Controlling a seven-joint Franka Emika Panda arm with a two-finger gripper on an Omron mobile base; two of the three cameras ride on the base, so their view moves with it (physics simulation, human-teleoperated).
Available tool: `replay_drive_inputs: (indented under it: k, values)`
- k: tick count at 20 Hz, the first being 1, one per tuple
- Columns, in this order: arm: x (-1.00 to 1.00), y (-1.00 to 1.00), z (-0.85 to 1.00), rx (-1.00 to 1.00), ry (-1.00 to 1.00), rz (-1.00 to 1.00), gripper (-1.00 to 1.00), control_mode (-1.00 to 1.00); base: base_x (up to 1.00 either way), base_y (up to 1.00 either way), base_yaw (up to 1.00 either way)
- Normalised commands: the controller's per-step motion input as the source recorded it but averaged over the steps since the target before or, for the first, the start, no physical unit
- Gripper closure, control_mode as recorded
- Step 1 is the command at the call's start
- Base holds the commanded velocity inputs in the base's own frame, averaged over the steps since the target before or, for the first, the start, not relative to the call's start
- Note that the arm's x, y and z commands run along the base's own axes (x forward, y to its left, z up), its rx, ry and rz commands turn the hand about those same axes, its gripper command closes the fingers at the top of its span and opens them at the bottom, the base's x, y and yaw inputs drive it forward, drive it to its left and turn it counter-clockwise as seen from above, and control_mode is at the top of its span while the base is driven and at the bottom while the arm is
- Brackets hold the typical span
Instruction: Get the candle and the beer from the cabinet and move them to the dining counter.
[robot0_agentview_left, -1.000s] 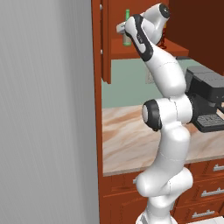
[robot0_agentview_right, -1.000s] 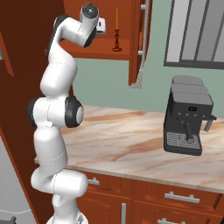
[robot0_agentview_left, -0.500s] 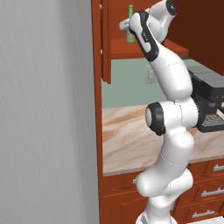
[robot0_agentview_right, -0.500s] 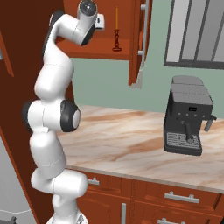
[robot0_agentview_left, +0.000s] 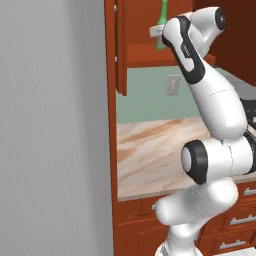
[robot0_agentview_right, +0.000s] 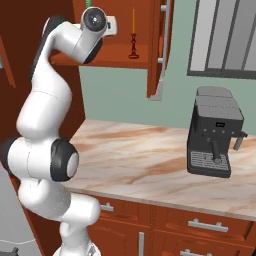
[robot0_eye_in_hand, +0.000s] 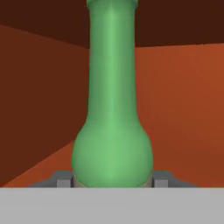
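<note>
Looking from the left edge of the left base view, we are passing a plain grey wall panel (robot0_agentview_left: 50, 125) and reaching the reddish-brown wooden wall cabinet (robot0_agentview_left: 120, 50) in the upper middle, its door standing open. Inside it, the small green glass beer bottle (robot0_agentview_left: 162, 22) is being held upright. The two-finger gripper (robot0_agentview_left: 158, 32) is now sitting right against it, the white arm having drawn further back out of the cabinet than a second ago. In the hand view the bottle's smooth, glossy rounded shoulder and long narrow neck (robot0_eye_in_hand: 112, 109) are rising between the dark fingertips (robot0_eye_in_hand: 64, 180). The jaws are pressing on its body at both sides, at a middling width that is holding steady, so we are judging the bottle gripped and already lifted and on its way out.

Further right, in the upper middle of the right base view, the thin orange taper candle on its small dark holder (robot0_agentview_right: 133, 35) is waiting untouched on the same matte shelf. Lower right, a boxy black coffee machine (robot0_agentview_right: 215, 132) is resting on the veined marble countertop (robot0_agentview_right: 130, 155). Both items are still needing carriage to the dining counter.
</note>
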Motion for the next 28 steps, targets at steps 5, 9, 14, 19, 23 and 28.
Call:
replay_drive_inputs:
  k: [5,9,14,19,23,28]
  values:
    - [-1.0,-0.09,-0.02,-0.01,-0.15,0.0,1.0,-1.0,0.0,0.0,0.0]
    - [-1.0,-0.14,-0.02,0.0,-0.12,0.0,1.0,-1.0,0.0,0.0,0.0]
    - [-1.0,-0.14,-0.12,0.0,-0.05,0.0,1.0,-1.0,0.0,0.0,0.0]
    - [-0.95,-0.03,-0.31,-0.01,0.0,0.0,1.0,-1.0,0.0,0.0,0.0]
    - [-0.7,0.0,-0.37,-0.04,0.04,0.01,1.0,-1.0,0.0,0.0,0.0]
    - [-0.62,0.0,-0.29,-0.03,0.03,0.01,1.0,-1.0,0.0,0.0,0.0]
